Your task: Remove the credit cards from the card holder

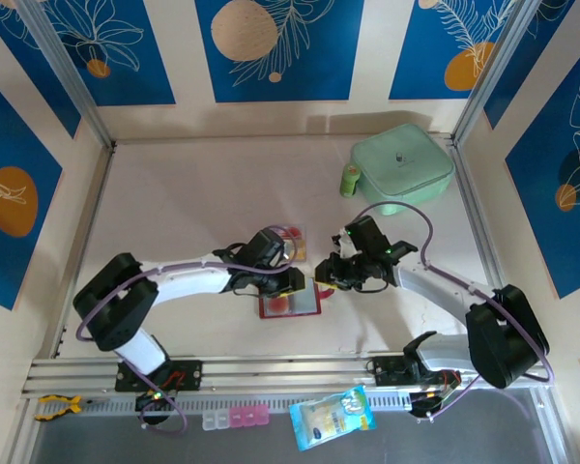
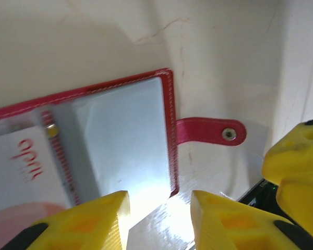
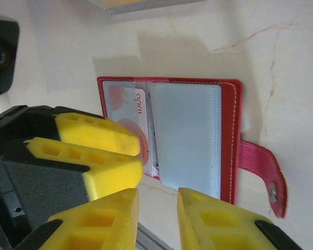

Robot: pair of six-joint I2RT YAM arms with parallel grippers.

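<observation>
The card holder point(image 1: 290, 304) lies open and flat on the worktop point(image 1: 174, 213) between the arms. The left tool point(image 2: 159, 219), fingers apart and gripping nothing, hangs low over the page holding a whitish credit card point(image 3: 126, 107). The right tool point(image 3: 157, 216), also spread, hovers by the edge near the snap tab point(image 3: 261, 172).

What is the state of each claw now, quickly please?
Left claw: open, holding nothing, at the edge of the red card holder.
Right claw: open, holding nothing.
</observation>
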